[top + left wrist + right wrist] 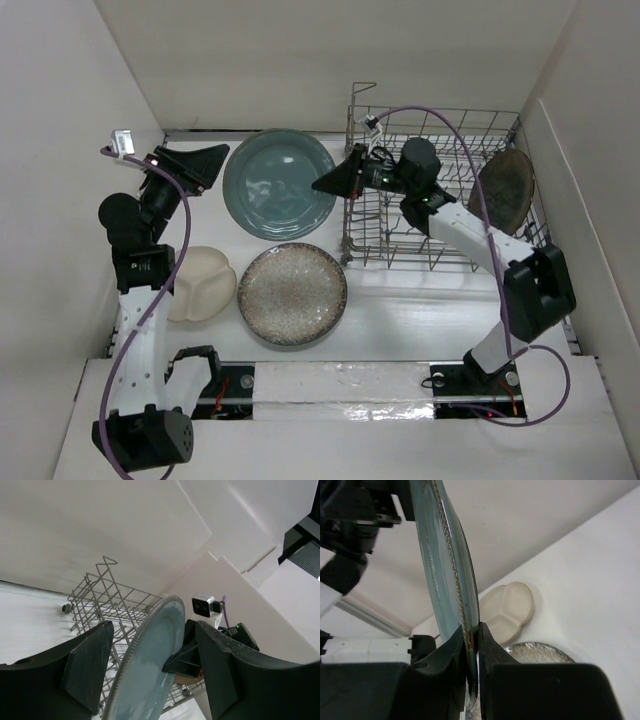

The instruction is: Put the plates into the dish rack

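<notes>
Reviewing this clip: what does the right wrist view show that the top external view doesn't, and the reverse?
Only the right wrist: the right hand pinching the grey-blue plate by its rim, seen edge-on and close. Only the top external: the dish rack with the brown plate in it. Both: the grey-blue plate, the cream plate and the speckled plate.

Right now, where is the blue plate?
Top view: the blue plate is left of the rack, beyond the speckled plate, its right rim pinched by the right gripper.
</notes>
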Robot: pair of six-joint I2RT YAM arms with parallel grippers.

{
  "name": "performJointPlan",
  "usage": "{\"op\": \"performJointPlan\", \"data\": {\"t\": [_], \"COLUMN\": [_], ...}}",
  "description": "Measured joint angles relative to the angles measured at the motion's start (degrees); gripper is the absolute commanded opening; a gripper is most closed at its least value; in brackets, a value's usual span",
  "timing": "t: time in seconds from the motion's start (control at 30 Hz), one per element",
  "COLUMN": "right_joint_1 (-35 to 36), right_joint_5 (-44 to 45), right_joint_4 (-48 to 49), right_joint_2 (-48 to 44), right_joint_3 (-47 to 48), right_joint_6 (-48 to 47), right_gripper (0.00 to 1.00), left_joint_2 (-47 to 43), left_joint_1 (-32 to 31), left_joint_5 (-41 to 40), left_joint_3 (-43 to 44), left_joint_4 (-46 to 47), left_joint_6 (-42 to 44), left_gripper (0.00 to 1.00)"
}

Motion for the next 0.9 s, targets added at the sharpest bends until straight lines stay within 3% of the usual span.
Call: {"op": "performJointPlan", "data": {"t": [0.27, 0.57, 0.77, 0.9], "right_joint_1": [-10.9, -20.8, -25.2, -27.7], "right_joint_5": [10.6, 48.3, 61.9, 64.9], "right_joint_4": [-17.0, -40.3, -49.8, -53.9], "right_joint_2": [-18.8, -42.0, -44.1, -41.6], "right_joint_3": [-5.3, -6.0, -7.0, -8.6], "right_joint_6": [-9.6, -23.6, -29.2, -31.0], "right_gripper": [0.0, 0.0, 0.0, 0.0], "left_joint_2": [-6.2, -9.6, -8.8, -8.8], "left_joint_1": [-0.4, -7.7, -15.2, -19.8], "left_joint_5": [-4.3, -4.2, -5.1, -7.1], "left_joint_3": [-0.9, -7.1, -7.3, -7.3], "left_joint_4": [-5.5, -11.6, -17.7, -20.5], "left_joint_6": [7.9, 16.4, 23.1, 26.8], "left_gripper": [0.67, 0.56, 0.55, 0.55]}}
